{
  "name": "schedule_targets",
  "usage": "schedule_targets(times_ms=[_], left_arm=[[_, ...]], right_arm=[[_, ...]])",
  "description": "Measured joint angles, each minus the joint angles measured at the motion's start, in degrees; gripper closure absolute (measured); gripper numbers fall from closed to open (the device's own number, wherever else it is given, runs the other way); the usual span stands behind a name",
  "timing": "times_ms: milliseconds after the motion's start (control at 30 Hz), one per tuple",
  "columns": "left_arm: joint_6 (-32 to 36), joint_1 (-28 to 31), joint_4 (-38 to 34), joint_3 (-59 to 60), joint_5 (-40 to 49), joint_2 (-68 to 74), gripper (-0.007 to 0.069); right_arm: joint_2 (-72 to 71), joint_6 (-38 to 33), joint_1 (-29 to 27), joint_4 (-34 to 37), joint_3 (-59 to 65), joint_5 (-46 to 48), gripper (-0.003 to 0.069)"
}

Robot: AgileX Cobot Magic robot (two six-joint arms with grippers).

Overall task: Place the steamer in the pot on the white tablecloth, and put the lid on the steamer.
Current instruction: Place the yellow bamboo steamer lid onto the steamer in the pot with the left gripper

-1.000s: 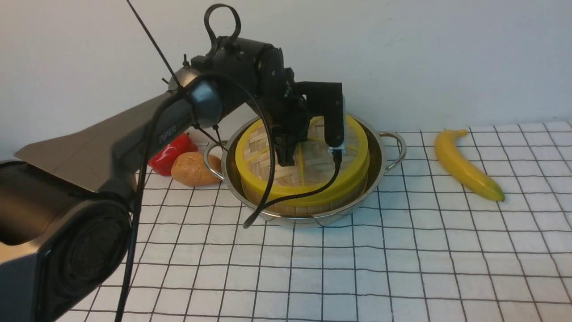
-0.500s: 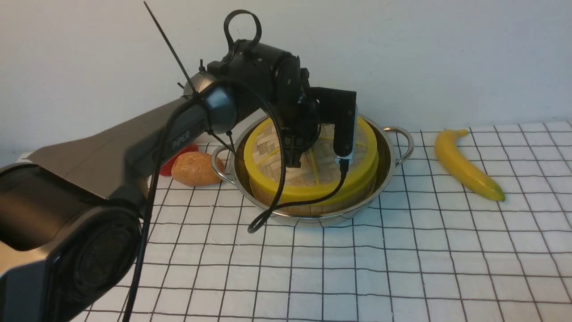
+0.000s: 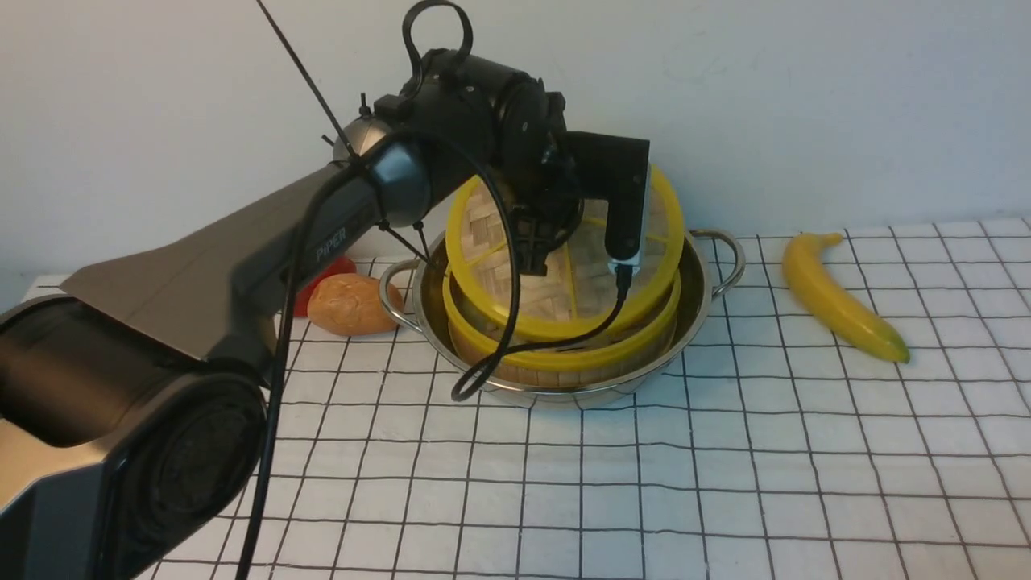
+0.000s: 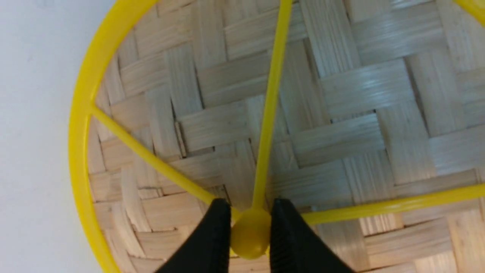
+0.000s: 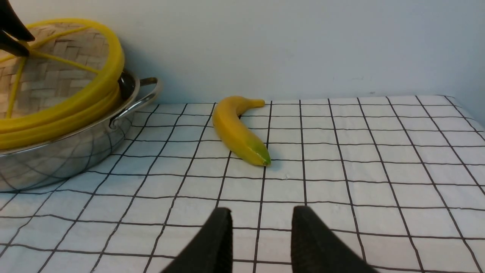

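One shiny steel two-handled pot [image 3: 693, 322] on the white black-gridded cloth [image 3: 789, 499], one round yellow-rimmed bamboo steamer [image 3: 556, 374] inside! My left pincer [image 4: 251, 231] grips the hub of one flat woven lid [image 3: 564, 310], raised and tilted over the steamer, its face towards me. My right pincer [image 5: 261, 227] stands open, empty. One yellow banana [image 3: 842, 298], long axis slanting, green tip nearer me; one brown potato [image 3: 350, 304], one red pepper [image 3: 322, 282].

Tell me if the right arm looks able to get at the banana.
Probably yes: the right gripper is open and holds nothing, and only bare cloth shows between it and the banana, though its actual reach can't be judged.
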Motion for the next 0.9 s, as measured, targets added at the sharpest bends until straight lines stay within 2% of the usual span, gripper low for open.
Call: schedule_targets(times_ms=[100, 367, 467, 700, 900], left_arm=[[2.17, 0.05, -1.53, -0.07, 0.7, 0.0, 0.05], [2.87, 0.05, -1.89, -1.69, 4.4, 0.0, 0.05], [2.09, 0.05, -3.27, -6.48, 11.08, 0.0, 0.05], [1.81, -0.01, -5.5, -12.7, 18.33, 0.0, 0.05], [1.63, -0.01, -5.79, -13.12, 22.9, 0.0, 0.0501]], right_arm=[[0.0, 0.0, 0.0, -0.06, 0.0, 0.0, 0.0417], [0.0, 0.0, 0.0, -0.06, 0.0, 0.0, 0.0417], [0.0, 0.0, 0.0, -0.06, 0.0, 0.0, 0.0417], [0.0, 0.0, 0.0, -0.06, 0.0, 0.05, 0.0417], [0.0, 0.0, 0.0, -0.06, 0.0, 0.05, 0.0417]])
